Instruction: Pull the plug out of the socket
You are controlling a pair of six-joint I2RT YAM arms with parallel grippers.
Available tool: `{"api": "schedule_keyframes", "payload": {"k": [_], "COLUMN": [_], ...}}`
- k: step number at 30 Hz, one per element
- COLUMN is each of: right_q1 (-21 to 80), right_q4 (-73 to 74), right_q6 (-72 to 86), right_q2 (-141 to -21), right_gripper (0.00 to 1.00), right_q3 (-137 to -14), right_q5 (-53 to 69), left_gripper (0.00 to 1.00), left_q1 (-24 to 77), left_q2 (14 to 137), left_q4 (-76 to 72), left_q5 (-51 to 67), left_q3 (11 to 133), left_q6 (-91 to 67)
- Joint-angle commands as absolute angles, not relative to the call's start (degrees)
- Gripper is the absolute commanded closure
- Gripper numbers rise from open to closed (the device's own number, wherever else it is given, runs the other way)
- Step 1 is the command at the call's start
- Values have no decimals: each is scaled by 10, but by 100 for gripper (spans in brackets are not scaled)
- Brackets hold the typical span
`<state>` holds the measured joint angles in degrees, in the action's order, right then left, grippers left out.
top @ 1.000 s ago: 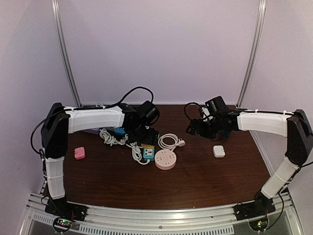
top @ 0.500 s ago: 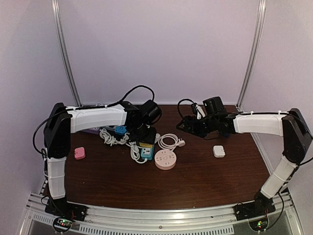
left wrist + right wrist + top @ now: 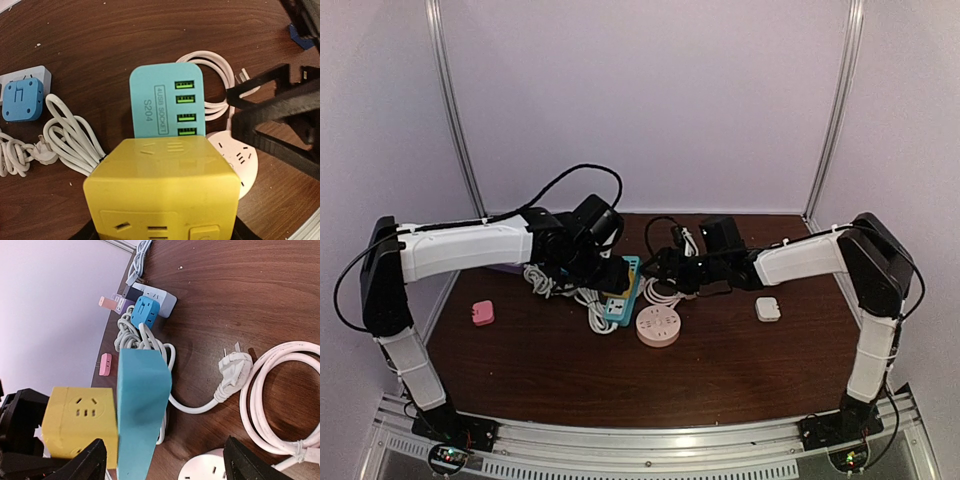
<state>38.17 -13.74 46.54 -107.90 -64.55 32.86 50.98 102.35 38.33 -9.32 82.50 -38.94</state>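
From the top external camera I am watching the left gripper clamping the yellow cube plug, which is sitting against the teal socket block near the middle of the table. The block is being held up off the table by the plug. The right gripper is reaching in from the other side, just beside the block. A round pink socket is lying just in front of the pair, a small white adaptor is resting well off to the right, and a pink adaptor well off to the left. The left wrist camera is showing the plug filling the lower frame, with dark bits of finger pressing at both bottom corners. Its near face is carrying pin slots and a button. The block is sticking out beyond it, labelled "4USB SOCKET S204", with four green USB ports in a column. The right arm's black fingers are hanging spread apart just to the right of the ports. A blue adaptor and looped white cables are lying to the left. The right wrist camera is showing its own jaws standing wide and holding nothing. The block is showing edge-on ahead of them, with the plug flush against its left face, and a loose white plug is lying on the wood.
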Motion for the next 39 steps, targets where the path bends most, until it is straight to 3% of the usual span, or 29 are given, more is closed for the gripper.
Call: {"api": "schedule_keyframes", "payload": {"k": [1, 7, 14, 21, 32, 39], "right_q1": [389, 405, 406, 412, 414, 413], "right_q4": [-226, -232, -256, -262, -234, -232], "right_q6": [510, 521, 549, 558, 539, 539], "right_q2": [-1110, -1138, -1157, -1168, -1170, -1179], "right_gripper": [19, 22, 48, 53, 96, 99], "right_q3": [-681, -707, -708, -714, -715, -707], "right_q5": [353, 343, 351, 364, 332, 302], "left_gripper": [83, 83, 83, 82, 83, 81], "left_q1": [514, 514, 514, 514, 514, 510], "left_q2": [986, 969, 955, 951, 940, 911], "left_q4": [319, 305, 288, 283, 305, 321], "left_q5": [-51, -32, -23, -30, -12, -13], "left_q3": [805, 788, 781, 782, 788, 792], "left_q6": [-366, -347, -338, -333, -329, -324]}}
